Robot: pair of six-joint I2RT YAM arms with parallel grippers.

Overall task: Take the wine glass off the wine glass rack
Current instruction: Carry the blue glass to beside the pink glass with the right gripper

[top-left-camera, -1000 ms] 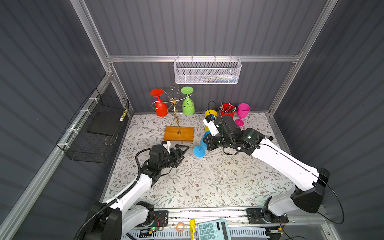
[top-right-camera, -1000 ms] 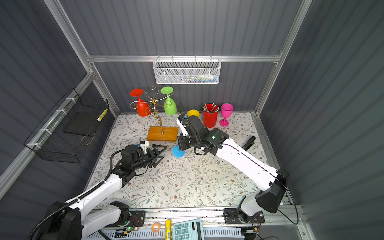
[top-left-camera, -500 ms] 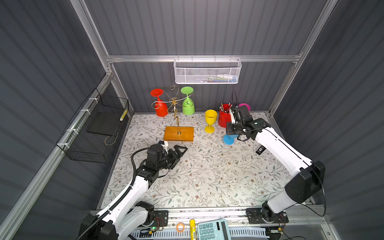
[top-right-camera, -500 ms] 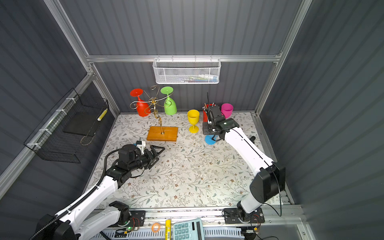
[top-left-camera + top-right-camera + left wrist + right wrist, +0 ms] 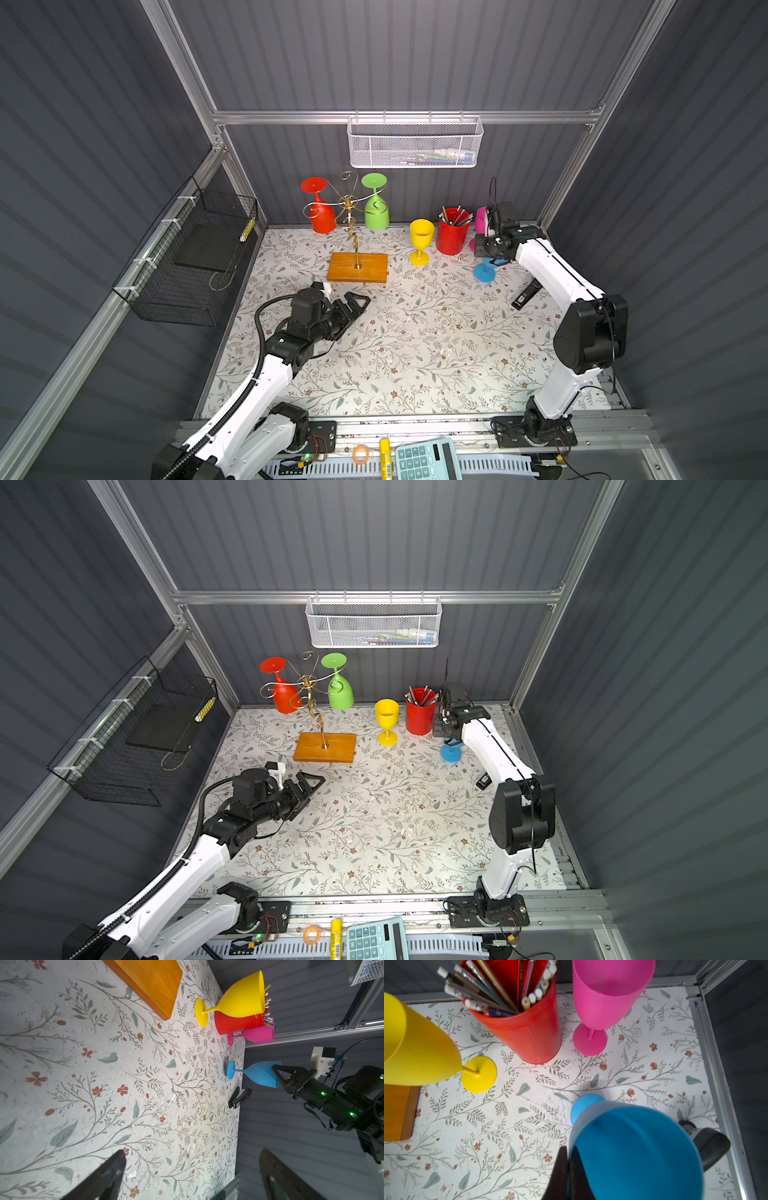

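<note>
On the wine glass rack [image 5: 370, 269] hang two glasses [image 5: 323, 216]. Right of it stand three more [image 5: 422, 235], the right gripper [image 5: 275, 1069] pinching the blue glass [image 5: 257, 1073] by its rim. In front of the rack, the left gripper [image 5: 193, 1156] gapes wide, empty.

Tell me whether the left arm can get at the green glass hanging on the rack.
Probably yes. The left gripper is open and empty, in front of the rack. The green glass hangs upside down from a wire arm, and only the low base lies between them.

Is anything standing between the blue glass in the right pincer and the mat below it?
Nothing visible. The blue glass has its foot over bare mat; the red cup and pink glass stand apart.
</note>
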